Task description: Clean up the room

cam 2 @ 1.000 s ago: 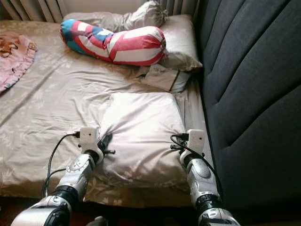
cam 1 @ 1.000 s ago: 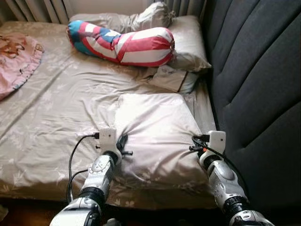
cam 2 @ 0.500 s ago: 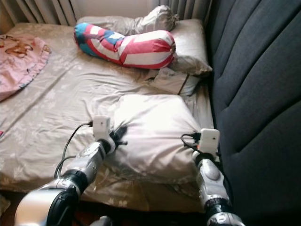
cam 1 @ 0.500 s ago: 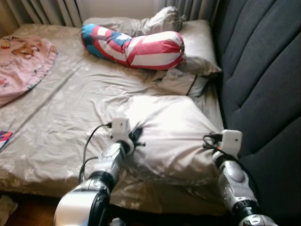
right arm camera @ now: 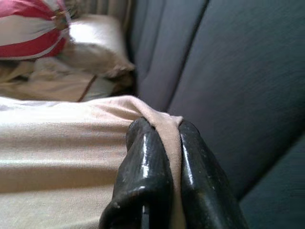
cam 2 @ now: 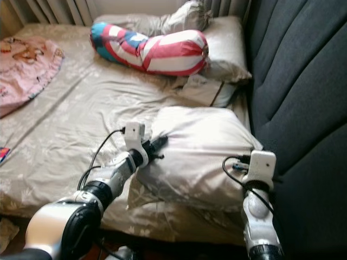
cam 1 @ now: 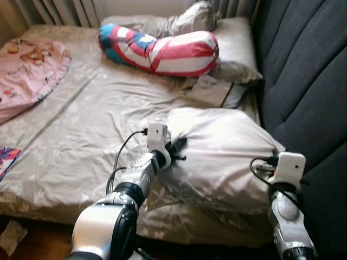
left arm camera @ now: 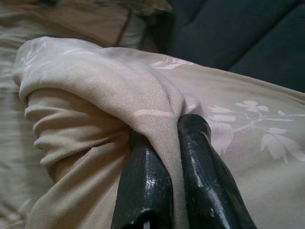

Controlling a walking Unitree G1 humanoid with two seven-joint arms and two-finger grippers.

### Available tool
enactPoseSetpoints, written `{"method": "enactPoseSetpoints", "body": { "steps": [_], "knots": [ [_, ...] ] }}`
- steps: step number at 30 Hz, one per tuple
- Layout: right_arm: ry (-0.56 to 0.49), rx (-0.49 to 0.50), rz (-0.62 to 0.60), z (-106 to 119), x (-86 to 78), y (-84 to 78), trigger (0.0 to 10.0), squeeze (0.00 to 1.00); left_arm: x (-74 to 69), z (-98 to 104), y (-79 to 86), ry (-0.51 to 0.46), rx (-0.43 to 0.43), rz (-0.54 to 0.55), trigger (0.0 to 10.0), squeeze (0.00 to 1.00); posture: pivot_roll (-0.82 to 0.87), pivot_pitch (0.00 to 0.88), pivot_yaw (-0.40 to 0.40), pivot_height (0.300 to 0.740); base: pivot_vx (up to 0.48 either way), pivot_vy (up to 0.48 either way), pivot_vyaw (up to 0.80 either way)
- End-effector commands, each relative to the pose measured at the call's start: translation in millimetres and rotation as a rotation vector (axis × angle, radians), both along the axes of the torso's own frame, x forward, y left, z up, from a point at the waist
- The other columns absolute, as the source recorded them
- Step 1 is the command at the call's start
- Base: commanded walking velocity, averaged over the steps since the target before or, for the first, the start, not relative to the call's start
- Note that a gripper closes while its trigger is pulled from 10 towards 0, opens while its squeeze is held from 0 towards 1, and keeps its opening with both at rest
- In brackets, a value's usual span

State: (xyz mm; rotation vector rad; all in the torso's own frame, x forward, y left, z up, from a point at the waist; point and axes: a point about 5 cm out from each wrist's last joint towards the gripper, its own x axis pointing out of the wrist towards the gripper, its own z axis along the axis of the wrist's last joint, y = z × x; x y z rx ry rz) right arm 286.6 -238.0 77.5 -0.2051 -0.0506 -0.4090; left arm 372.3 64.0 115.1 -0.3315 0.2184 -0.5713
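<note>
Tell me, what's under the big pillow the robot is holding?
The beige pillow, pinched by the left gripper and right gripper, has the flowery bed sheet under its edges. Whatever lies beneath its middle is covered, so that stays hidden.

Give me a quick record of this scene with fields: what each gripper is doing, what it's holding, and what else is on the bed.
left gripper: shut, pinching a fold of the beige pillow at its left edge
right gripper: shut, pinching the pillow's fabric at its right corner, beside the dark headboard
pillow state: gripped at both sides, its near end short of the bed edge
bed: beige floral sheet, wrinkled
other items on bed: striped bolster near the head, second beige pillow behind it, pink blanket at far left
</note>
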Motion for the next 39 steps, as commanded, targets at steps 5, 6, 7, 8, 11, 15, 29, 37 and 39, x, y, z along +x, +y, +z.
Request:
{"method": "enactPoseSetpoints", "body": {
  "steps": [5,6,7,8,11,15,29,37,39],
  "knots": [
    [-0.149,-0.081,-0.314,34.1,-20.1,-62.9,10.0,0.00,12.2,26.0,8.6,-0.086,-0.071,0.046,10.0,0.00,-0.24,0.079,-0.007,0.740,0.000,0.000,0.00],
    [-0.149,-0.081,-0.314,34.1,-20.1,-62.9,10.0,0.00,12.2,26.0,8.6,-0.086,-0.071,0.046,10.0,0.00,-0.24,0.079,-0.007,0.740,0.000,0.000,0.00],
    [-0.135,-0.063,-0.316,32.7,-20.2,-63.8,10.0,0.00,11.4,25.1,6.6,-0.084,-0.070,0.034,10.0,0.00,-0.25,0.082,-0.004,0.740,0.000,0.000,0.00],
    [-0.086,-0.029,-0.295,25.2,-17.7,-62.4,10.0,0.00,10.4,23.0,5.4,-0.077,-0.066,0.028,10.0,0.00,-0.25,0.084,-0.004,0.740,0.000,0.000,0.00],
    [-0.046,0.004,-0.268,17.8,-15.8,-58.8,10.0,0.00,9.7,21.2,5.2,-0.069,-0.067,0.028,10.0,0.00,-0.25,0.086,-0.004,0.740,0.000,0.000,0.00],
    [0.047,0.100,-0.245,-0.8,-11.5,-53.2,10.0,0.00,8.9,19.0,6.4,-0.058,-0.072,0.027,10.0,0.00,-0.24,0.089,-0.003,0.740,0.000,0.000,0.00],
    [0.099,0.218,-0.273,-7.2,0.6,-60.7,10.0,0.78,7.0,15.6,6.9,-0.038,-0.088,0.000,10.0,0.00,-0.22,0.096,0.004,0.740,0.000,0.000,0.00],
    [0.088,0.223,-0.282,-4.3,2.8,-65.8,10.0,0.76,7.6,16.6,7.4,-0.045,-0.088,0.013,10.0,1.00,-0.22,0.094,0.003,0.740,0.000,0.000,0.00],
    [0.087,0.225,-0.287,-3.8,3.5,-66.8,10.0,0.72,6.8,15.6,6.1,-0.048,-0.070,-0.005,10.0,1.00,-0.22,0.093,0.003,0.740,0.000,0.000,0.00]
  ]
}}
